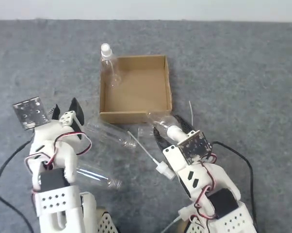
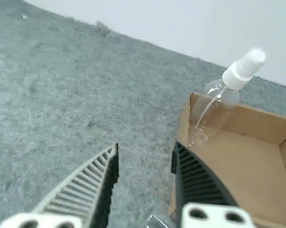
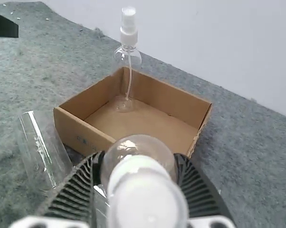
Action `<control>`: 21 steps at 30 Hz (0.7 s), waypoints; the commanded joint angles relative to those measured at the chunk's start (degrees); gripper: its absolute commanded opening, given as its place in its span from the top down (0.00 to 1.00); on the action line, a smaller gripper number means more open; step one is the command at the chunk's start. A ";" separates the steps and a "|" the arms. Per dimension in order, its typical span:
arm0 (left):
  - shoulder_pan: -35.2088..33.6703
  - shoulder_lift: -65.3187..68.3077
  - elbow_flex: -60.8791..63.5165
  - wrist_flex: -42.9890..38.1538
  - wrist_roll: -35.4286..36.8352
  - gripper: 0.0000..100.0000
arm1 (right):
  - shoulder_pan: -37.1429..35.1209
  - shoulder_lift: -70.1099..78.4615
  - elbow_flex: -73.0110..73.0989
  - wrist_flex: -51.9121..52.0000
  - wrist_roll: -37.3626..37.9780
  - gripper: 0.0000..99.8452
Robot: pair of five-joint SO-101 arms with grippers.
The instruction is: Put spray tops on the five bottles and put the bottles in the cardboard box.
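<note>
At the near left of the table, the left gripper sits above the grey mat, off the near-left corner of the cardboard box. Its fingers are partly open with nothing between them. The arm is folded back toward its base.

The right gripper is just in front of the box's near-right corner. It is closed around the held bottle, gripping at the shoulder, with the bottle's white spray top pointing back at the wrist camera.

Hard to read:
- In the right wrist view, the held bottle's lower body is hidden behind its own shoulder and cap.
- From the high view, cannot tell whether the held bottle touches the box wall.
- The second uncapped bottle runs partly under the left arm.
- A thin white tube lies right of the box; what it joins to is not resolvable.

Task items:
- A capped bottle stands upright in the box's far-left corner. It is clear plastic with a white sprayer, and the dip tube is visible inside.
- An uncapped bottle lies on its side in front of the box.
- A loose spray top lies between the arms, with its tube pointing toward the box.
</note>
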 commanded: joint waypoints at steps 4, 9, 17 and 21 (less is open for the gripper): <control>-6.07 -0.79 -0.48 -3.08 4.13 0.83 | 0.31 1.98 -11.25 2.24 3.52 0.99; -8.44 -0.79 0.04 -5.27 4.92 0.83 | 0.31 13.85 -18.20 1.98 5.45 0.99; -8.53 -0.79 0.04 -5.36 4.92 0.83 | 0.22 38.20 -35.96 1.98 5.01 0.99; -8.53 -0.79 0.13 -5.36 4.92 0.83 | 0.22 48.66 -43.60 1.98 5.01 0.99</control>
